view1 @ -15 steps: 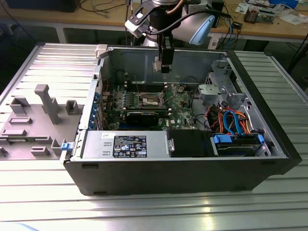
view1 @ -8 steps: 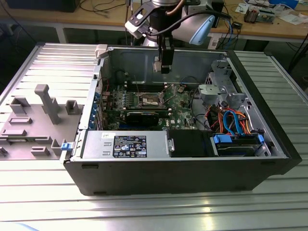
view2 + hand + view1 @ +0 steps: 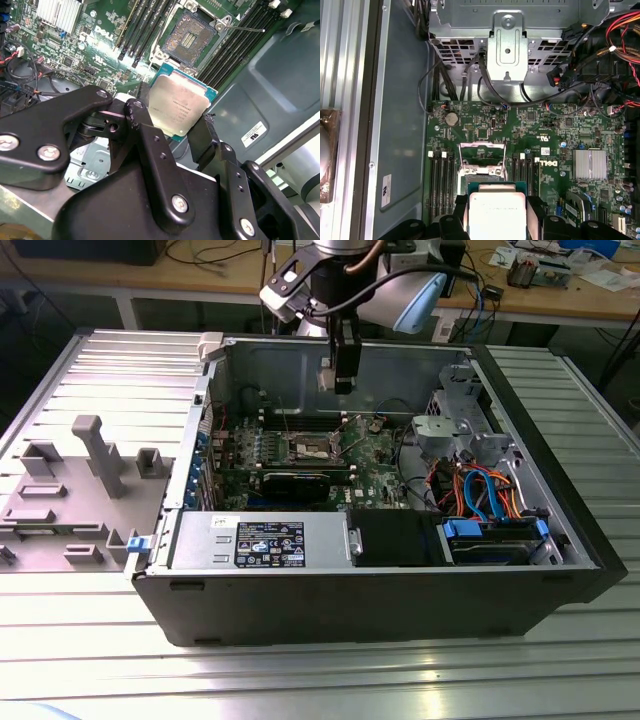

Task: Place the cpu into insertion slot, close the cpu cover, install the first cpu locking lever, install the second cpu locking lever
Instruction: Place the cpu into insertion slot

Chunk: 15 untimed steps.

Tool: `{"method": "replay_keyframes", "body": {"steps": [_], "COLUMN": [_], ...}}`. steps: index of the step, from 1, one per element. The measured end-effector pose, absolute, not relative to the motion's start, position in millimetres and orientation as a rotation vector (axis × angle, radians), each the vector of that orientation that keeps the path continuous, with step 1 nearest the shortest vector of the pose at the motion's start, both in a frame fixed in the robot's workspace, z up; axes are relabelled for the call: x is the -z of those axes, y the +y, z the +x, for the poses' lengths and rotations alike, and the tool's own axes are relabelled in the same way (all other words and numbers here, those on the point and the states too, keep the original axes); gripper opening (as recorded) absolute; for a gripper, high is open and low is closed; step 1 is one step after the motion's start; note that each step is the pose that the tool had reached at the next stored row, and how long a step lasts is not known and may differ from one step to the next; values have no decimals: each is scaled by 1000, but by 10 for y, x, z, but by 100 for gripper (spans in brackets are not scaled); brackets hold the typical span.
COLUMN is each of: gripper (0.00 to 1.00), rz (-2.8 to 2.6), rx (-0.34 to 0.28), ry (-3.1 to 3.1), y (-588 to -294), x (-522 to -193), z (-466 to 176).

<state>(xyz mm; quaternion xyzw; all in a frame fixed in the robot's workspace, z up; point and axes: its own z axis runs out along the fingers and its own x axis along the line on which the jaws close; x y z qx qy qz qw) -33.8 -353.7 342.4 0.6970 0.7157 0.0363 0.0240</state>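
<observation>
A ribbed metal desk (image 3: 80, 660) carries an open computer case (image 3: 350, 610) with a green circuit board (image 3: 375, 465) inside. In the exterior view, the black jaws hang at about one o'clock from the bare socket (image 3: 189, 36). They grip the chip (image 3: 179, 107) by opposite edges, clear of the socket.

The arm (image 3: 385, 292) is silver-grey with a pale blue joint cap (image 3: 420, 298); its gripper (image 3: 172, 116) is matte black, angular links (image 3: 50, 130) pinned with silver screws (image 3: 180, 202).
</observation>
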Motion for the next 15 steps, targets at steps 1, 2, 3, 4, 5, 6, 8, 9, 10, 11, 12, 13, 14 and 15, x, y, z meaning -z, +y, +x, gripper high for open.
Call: {"method": "replay_keyframes", "body": {"steps": [1,2,3,4,5,6,8,9,10,11,12,13,14,15], "gripper": [55,55,55,55,55,55,55,55,55,55,55,55,55,55], "rz": [2157,2157,2157,2157,2157,2157,2157,2157,2157,2157,2157,2170,2179,2179], "rx": [-112,-112,-112,-112,-112,-112,-113,-112,-112,-112,-112,-112,-111,-111], "ry": [2215,2215,2215,2215,2215,2215,2215,2215,2215,2215,2215,2201,2193,2193], "y": [-3536,-3536,-3536,-3536,-3536,-3536,-3536,-3536,-3536,-3536,-3536,-3536,-3536,-3536], "x": [-3422,-3422,-3422,-3421,-3421,-3421,-3417,-3414,-3409,-3405,-3402,-3367,-3314,-3308], "z": [-338,-338,-338,-338,-338,-338,-338,-338,-338,-338,-338,-338,-338,-338]}}
